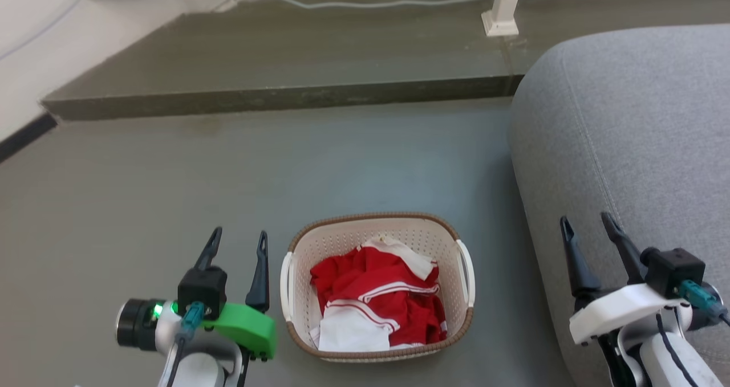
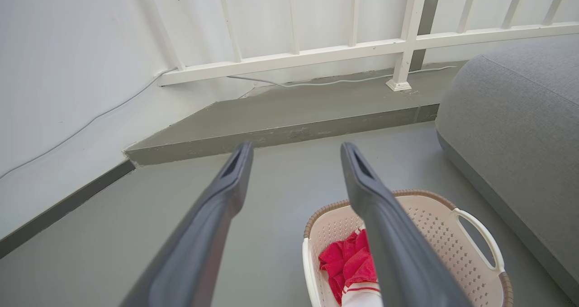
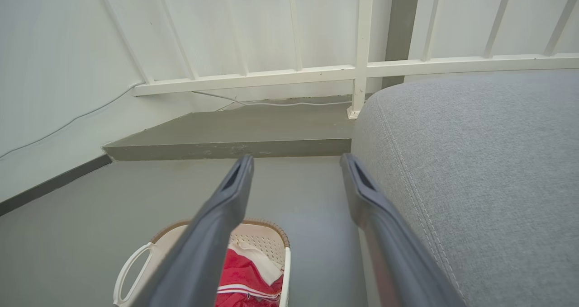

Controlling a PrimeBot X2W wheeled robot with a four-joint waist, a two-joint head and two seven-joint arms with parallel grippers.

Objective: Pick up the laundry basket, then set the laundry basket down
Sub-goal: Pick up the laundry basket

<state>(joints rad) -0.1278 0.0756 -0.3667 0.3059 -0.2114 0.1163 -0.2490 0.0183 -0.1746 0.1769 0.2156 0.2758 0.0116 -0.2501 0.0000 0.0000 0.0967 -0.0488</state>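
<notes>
The laundry basket (image 1: pixel 373 215) sits on the grey floor (image 1: pixel 171 176), near the robot and about in the middle. It is flat on the floor, and no gripper touches it. It is cream-white with lots of small holes and a brown rim. Inside is a heap of red and white clothes (image 1: pixel 379 296) that stays below the rim. A white handle sits on the left side (image 1: pixel 285 284) and another on the right side (image 1: pixel 466 273).

The left gripper (image 1: pixel 239 236) hangs just beside the basket on its left. Its two dark fingers point far and are spread apart, with nothing between them. Its right finger (image 1: pixel 259 273) is very close to the basket's left handle, but I cannot tell if they touch.

The right gripper (image 1: pixel 585 219) is well apart from the basket, on the right. It hangs in front of the big grey sofa (image 1: pixel 639 136). Its fingers are spread apart too, and they hold nothing.

The sofa is right of the basket, with a strip of floor between them. Far from the robot, a low grey step (image 1: pixel 285 62) rises from the floor. A white railing (image 2: pixel 316 56) stands on the step, and a thin pale cable (image 1: pixel 399 2) lies along it. A white wall (image 2: pixel 68 72) runs down the left side.
</notes>
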